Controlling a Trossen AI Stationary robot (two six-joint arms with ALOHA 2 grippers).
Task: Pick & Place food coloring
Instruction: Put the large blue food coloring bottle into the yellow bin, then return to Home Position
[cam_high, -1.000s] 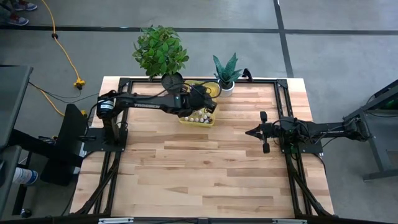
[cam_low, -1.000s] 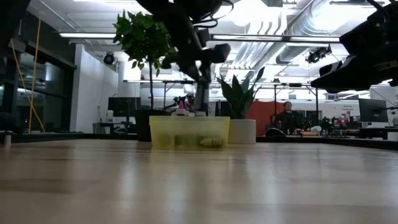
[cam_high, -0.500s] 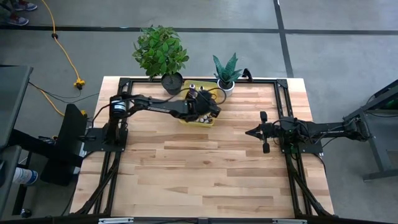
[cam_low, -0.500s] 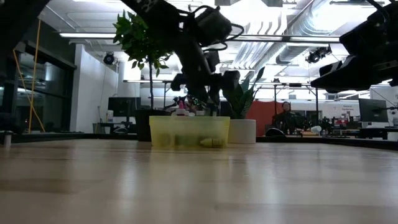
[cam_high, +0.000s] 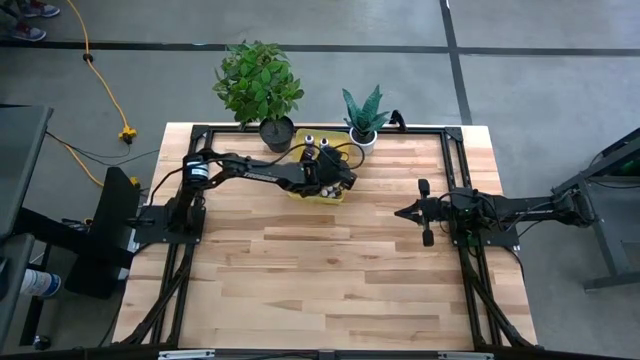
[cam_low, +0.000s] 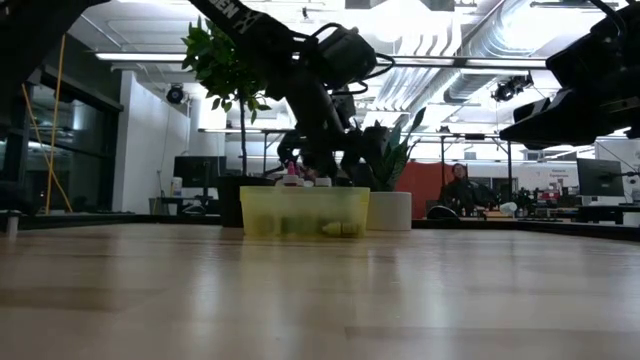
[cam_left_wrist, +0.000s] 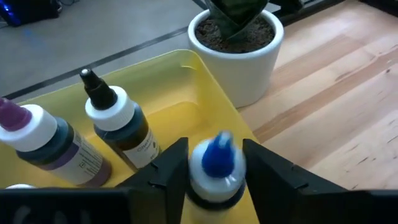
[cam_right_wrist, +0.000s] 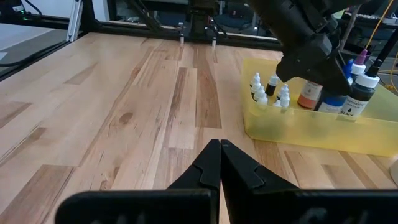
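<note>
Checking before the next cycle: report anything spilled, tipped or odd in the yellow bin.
One small bottle lies on its side. In the yellow plastic bin most of the food coloring bottles stand upright; the left gripper brackets a blue-capped bottle.

Lighting's even from overhead, soft shadows only. In the low view the ceiling lights (cam_low: 420, 20) blow out white, the arms go to silhouettes, and the desk (cam_low: 320, 300) up close is a blurry glossy sheen. The blue cap (cam_left_wrist: 217, 155) in the left wrist view is smeared.

The surface (cam_high: 330, 270) is pale planked wood with a soft sheen. The bin (cam_left_wrist: 186, 81) is translucent yellow plastic; the plant pot (cam_left_wrist: 239, 53) is smooth, matt white.
</note>
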